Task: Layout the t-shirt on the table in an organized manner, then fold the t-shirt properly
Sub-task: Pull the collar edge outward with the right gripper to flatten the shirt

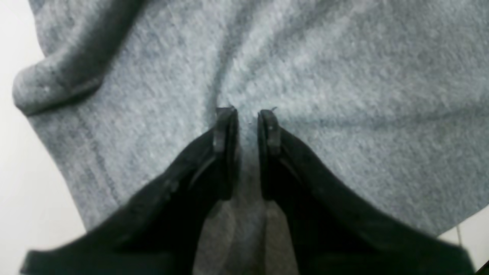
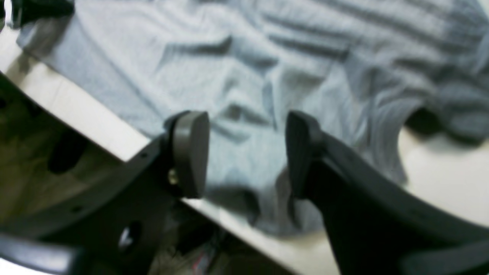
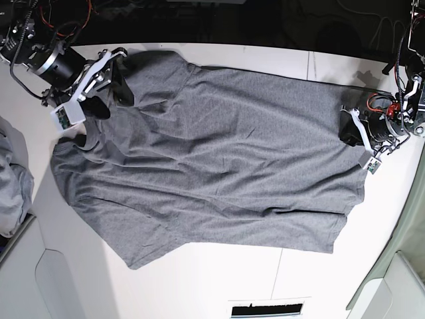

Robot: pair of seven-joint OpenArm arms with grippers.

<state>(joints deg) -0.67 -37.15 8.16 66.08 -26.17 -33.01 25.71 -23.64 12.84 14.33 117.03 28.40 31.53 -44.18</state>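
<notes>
Near the table's (image 3: 219, 279) left edge a paler cloth heap (image 3: 12, 179) lies bunched, apart from the shirt. At the far left corner the right gripper (image 3: 109, 73) hovers over the shirt's upper-left part with its jaws spread wide — the wrist view shows both pads clear of the fabric, nothing between them. The t-shirt (image 3: 219, 153) lies spread and rumpled across the middle of the table, reaching from the left side almost to the right edge, with one corner near the front edge. At the right edge the left gripper (image 1: 247, 114) has its jaws nearly together — nothing between them, the t-shirt's cloth lying beneath.
</notes>
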